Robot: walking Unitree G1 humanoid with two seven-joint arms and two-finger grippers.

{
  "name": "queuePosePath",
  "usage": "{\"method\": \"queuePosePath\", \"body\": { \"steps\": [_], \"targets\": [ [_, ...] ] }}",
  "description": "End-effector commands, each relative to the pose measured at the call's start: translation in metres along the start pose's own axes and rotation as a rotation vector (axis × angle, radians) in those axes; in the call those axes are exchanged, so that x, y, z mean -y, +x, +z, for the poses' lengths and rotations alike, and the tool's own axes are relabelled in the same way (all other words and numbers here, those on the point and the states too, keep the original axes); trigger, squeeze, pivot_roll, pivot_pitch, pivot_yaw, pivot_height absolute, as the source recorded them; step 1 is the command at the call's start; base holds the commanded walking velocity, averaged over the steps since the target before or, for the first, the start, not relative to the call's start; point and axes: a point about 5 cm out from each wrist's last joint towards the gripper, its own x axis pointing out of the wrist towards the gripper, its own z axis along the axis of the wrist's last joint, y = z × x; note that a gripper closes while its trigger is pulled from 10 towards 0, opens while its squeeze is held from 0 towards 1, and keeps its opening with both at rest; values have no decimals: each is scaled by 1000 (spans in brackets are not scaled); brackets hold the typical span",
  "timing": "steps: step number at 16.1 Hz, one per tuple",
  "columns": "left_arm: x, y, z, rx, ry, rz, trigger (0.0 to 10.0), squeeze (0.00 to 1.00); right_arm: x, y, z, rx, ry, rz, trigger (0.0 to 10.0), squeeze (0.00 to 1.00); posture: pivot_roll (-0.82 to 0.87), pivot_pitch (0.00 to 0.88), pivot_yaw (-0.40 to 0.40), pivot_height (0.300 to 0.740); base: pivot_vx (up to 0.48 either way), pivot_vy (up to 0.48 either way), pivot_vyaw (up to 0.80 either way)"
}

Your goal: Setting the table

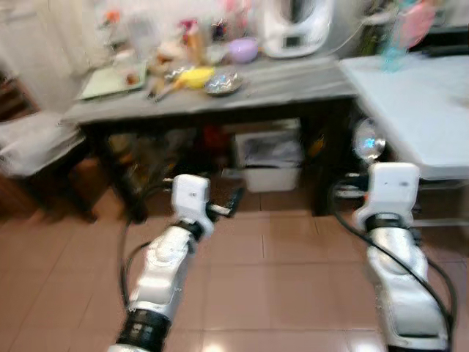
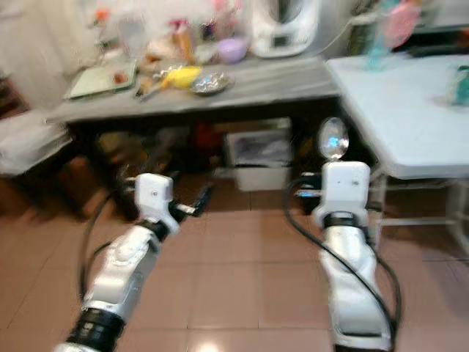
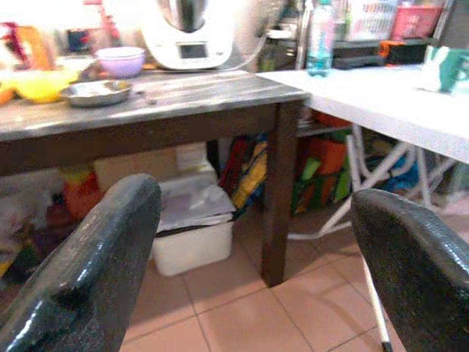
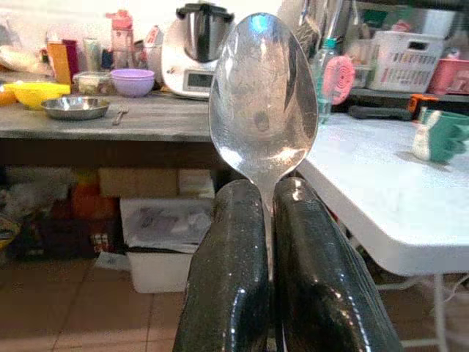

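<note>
My right gripper [image 4: 270, 220] is shut on a metal spoon [image 4: 262, 95] whose bowl stands upright above the fingers; the spoon [image 2: 333, 139] shows above the right wrist, near the corner of the white table [image 2: 399, 110]. A teal cup [image 4: 440, 136] stands on that white table. My left gripper [image 3: 256, 242] is open with nothing between its fingers, held high over the tiled floor before the dark wooden table [image 1: 242, 92]. On the wooden table sit a steel bowl [image 1: 223, 83], a yellow bowl [image 1: 196, 75] and a purple bowl [image 1: 244, 50].
A white kitchen machine [image 1: 297, 26] and bottles stand at the back of the wooden table. A white bin [image 1: 271, 161] and bags lie under it. A chair with a white cover [image 1: 33, 143] is at the left. A water bottle [image 3: 320, 40] stands on the white table.
</note>
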Motion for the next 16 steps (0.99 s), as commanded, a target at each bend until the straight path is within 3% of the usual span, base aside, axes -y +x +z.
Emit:
{"method": "queuePosePath", "body": {
  "steps": [1, 16],
  "targets": [
    [1, 3, 3, 10, 10, -8, 10000, 0, 2, 2, 6, 26, -1, -2, 10000, 0, -230, 0, 122, 740, 300, 0, 0],
    [6, 4, -1, -3, 20, -24, 10000, 0, -3, 1, 8, 39, 12, 16, 10000, 0, -234, 0, 130, 740, 373, 0, 0]
  ]
}}
